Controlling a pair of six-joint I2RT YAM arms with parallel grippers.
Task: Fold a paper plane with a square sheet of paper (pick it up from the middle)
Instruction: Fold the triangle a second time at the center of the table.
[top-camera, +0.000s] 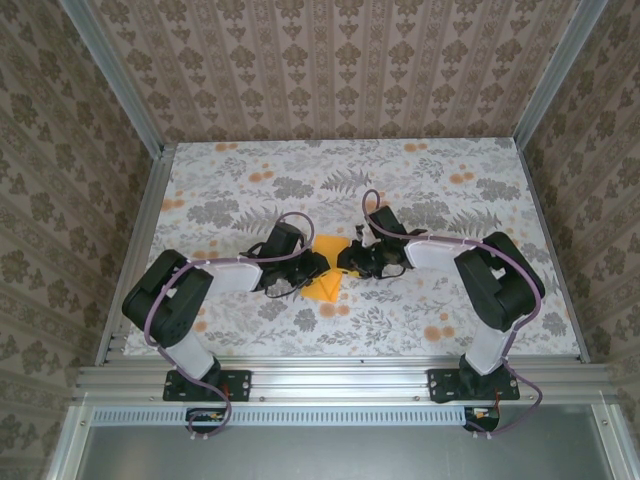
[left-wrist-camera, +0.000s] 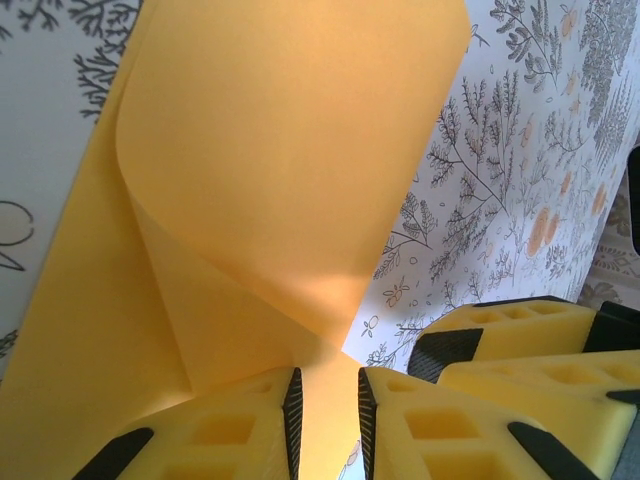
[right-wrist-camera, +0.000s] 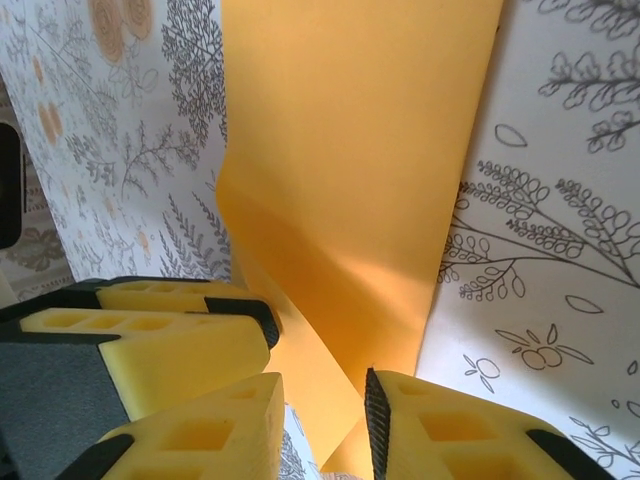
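square sheet of paper (left-wrist-camera: 290, 170): thin orange paper, matt, smooth, light glows through at curl.
left gripper (left-wrist-camera: 328, 400) fingers (left-wrist-camera: 220, 435): yellow plastic, matt, moulded pockets; inner pads (left-wrist-camera: 293, 415) black, look finely ribbed.
right gripper (right-wrist-camera: 322, 400): same build.
table (top-camera: 470, 290): matt floral print.
frame (top-camera: 340, 378): bare aluminium, satin.
right arm shell (top-camera: 495, 280): black plastic, slight sheen.

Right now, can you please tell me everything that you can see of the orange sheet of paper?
The orange sheet of paper is thin, plain and matt, bright orange, without print. It lies near the middle of the flower-patterned table, partly flat, with one flap curled over in a soft bend. The paper runs into the gaps of the left gripper and the right gripper; both jaws stand slightly apart, and I cannot tell whether they press it.
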